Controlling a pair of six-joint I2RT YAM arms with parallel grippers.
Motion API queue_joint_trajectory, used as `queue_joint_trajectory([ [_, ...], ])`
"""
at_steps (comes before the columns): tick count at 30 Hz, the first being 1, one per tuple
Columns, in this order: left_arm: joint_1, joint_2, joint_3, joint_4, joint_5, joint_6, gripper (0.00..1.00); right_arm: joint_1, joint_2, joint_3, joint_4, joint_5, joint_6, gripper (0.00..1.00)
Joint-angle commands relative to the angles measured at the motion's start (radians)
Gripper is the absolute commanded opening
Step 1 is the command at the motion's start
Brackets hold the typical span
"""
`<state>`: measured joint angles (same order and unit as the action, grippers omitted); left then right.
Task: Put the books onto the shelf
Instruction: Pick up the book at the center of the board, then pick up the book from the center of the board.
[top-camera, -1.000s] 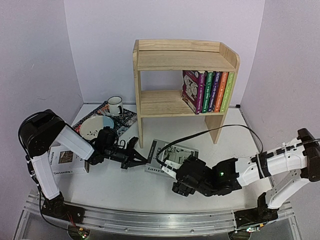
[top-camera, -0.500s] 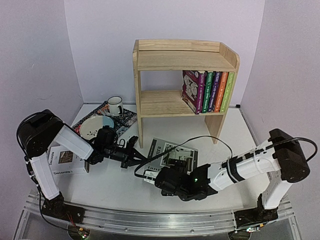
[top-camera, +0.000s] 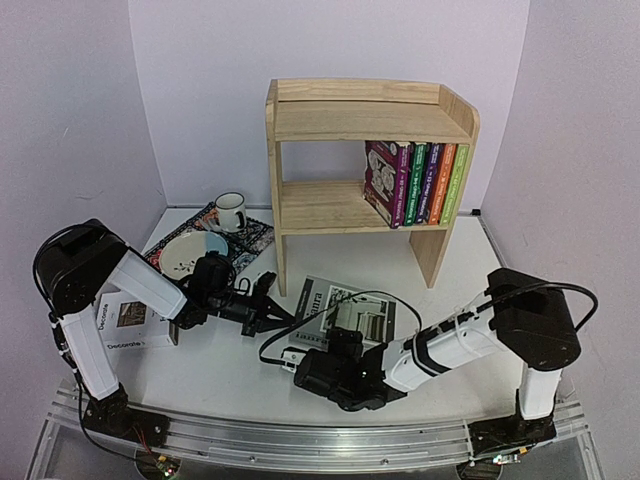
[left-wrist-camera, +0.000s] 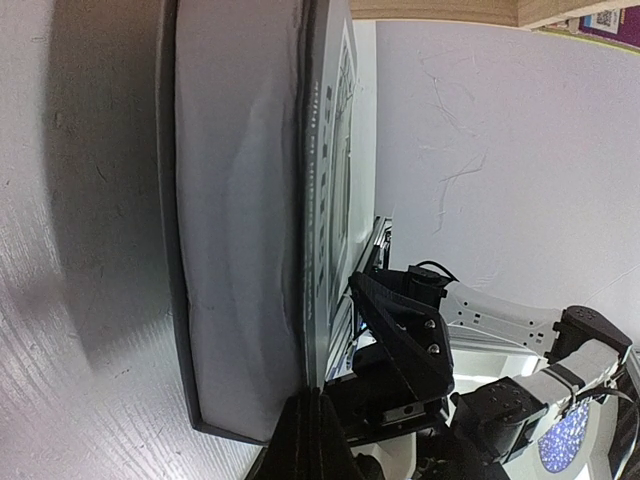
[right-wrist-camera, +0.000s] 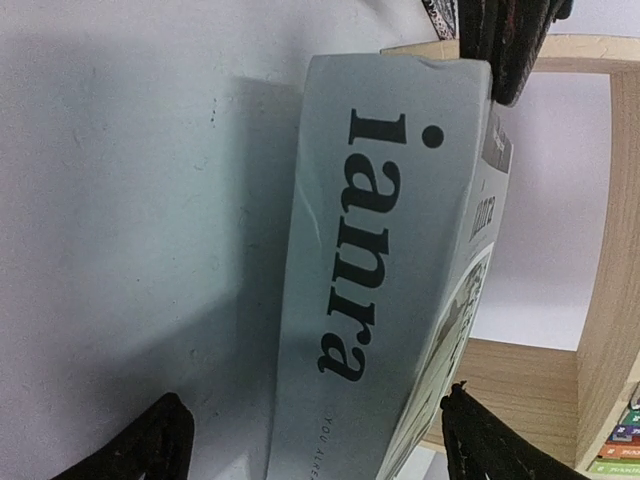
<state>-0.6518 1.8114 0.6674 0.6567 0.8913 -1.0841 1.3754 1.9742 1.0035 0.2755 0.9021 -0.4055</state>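
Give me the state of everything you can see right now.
Paperbacks: upright on shelf, lower tier.
ianra book: lying on table.
Decorate book: lying on table.
Mug: upright on placemat.
Bowl: upright.
Left tool: shut.
Right tool: open, straddling ianra book.

The ianra book lies on the table before the shelf; five paperbacks stand on its lower tier.

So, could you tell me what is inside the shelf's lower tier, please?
Five colourful paperbacks stand upright at the right end of the shelf's lower board, spines outward. Whatever is behind them is covered by the books themselves.
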Motion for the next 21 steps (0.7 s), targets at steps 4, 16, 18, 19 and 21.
queue_joint_trajectory([
  [4,-0.001,-0.035,0.027,0.058,0.034,-0.016,0.0,0.002,0.04,0.032,0.011,0.096,-0.02,0.78],
  [16,-0.002,-0.048,0.021,0.058,0.037,-0.026,0.0,0.002,-0.01,0.003,0.099,0.151,-0.072,0.47],
  [18,-0.002,-0.054,0.021,0.057,0.037,-0.031,0.02,0.002,-0.032,-0.001,0.1,0.153,-0.079,0.42],
  [19,-0.002,-0.057,0.021,0.057,0.038,-0.032,0.05,0.002,-0.045,-0.004,0.1,0.153,-0.081,0.4],
  [21,-0.002,-0.069,0.019,0.058,0.037,-0.032,0.11,0.002,-0.071,-0.011,0.1,0.153,-0.087,0.36],
])
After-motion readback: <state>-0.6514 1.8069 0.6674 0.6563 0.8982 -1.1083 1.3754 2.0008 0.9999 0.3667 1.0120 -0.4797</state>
